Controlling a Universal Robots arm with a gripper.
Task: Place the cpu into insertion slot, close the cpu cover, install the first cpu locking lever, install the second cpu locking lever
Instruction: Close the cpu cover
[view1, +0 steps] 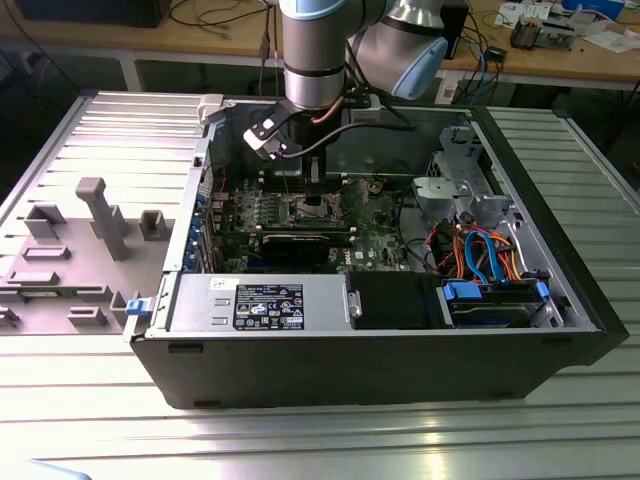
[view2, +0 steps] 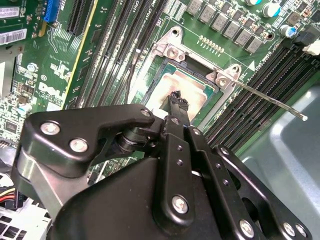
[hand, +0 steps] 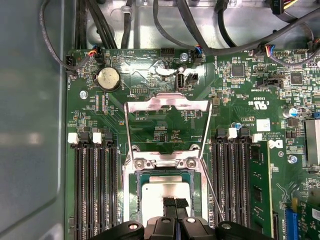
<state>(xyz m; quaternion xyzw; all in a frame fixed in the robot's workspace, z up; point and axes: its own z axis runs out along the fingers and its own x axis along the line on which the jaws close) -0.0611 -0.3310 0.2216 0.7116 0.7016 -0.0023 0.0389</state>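
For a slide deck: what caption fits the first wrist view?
The hand at the cpu lying in the insertion slot, with the cpu cover open.

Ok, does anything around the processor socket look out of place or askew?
Nothing looks damaged or spilled. The cpu lies square in the insertion slot, under the gripper. The cpu cover is swung back open over the board, and a thin locking lever sticks out unlatched beside the socket.
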